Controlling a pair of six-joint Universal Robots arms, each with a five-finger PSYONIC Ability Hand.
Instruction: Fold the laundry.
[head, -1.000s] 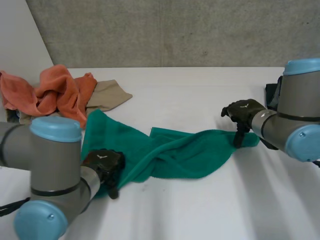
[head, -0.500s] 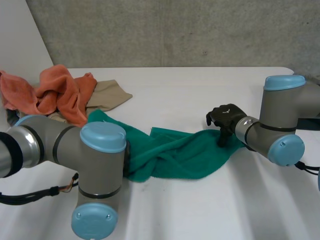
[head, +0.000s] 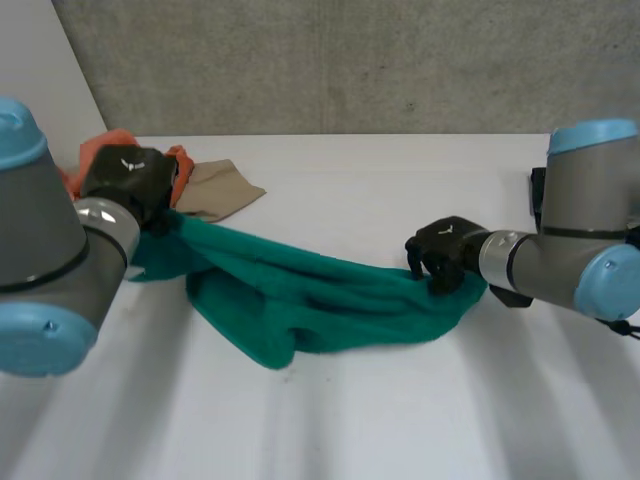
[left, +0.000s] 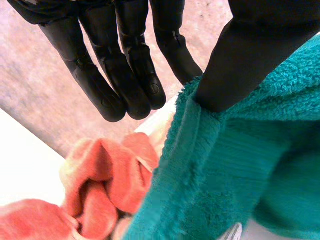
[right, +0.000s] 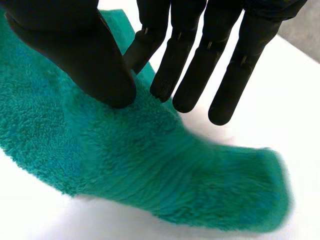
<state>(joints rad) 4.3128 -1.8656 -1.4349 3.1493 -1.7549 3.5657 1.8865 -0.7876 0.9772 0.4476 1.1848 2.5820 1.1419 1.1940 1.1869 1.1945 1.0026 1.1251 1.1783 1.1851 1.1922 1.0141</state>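
The white table (head: 400, 420) fills the lower frame. A green towel (head: 330, 300) stretches across its middle. An orange cloth (head: 103, 140) sits upper left. The left hand (head: 128, 180) pinches the towel's lifted left end. The right hand (head: 443, 255) pinches its right end.

orange towel (head: 100, 142) largely hidden behind left hand (head: 128, 182), green towel (head: 320, 300) corner covered by that hand, dark object (head: 538, 195) mostly hidden behind right arm (head: 585, 190)

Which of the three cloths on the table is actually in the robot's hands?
The green towel: the left hand grips one end, the right hand pinches the other. The orange cloth and beige cloth lie unheld beyond the left hand.
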